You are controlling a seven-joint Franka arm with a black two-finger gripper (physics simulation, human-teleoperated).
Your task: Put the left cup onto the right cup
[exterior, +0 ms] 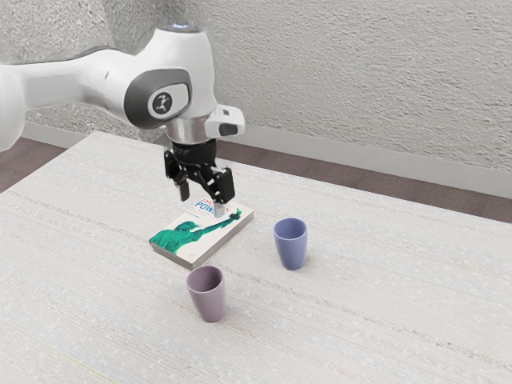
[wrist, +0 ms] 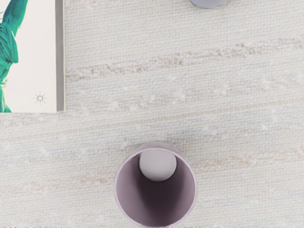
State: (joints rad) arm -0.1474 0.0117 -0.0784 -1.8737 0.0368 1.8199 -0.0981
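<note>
Mauve cup and blue cup stand upright, apart, on the table, while the gripper hovers by the book, fingers spread, empty.

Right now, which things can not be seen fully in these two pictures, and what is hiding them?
- Title of the book, exterior view: the gripper covers part of it.
- The blue cup, wrist view: the picture's edge cuts off nearly all of it.
- Cover of the book, wrist view: the edge cuts off most of it.
</note>
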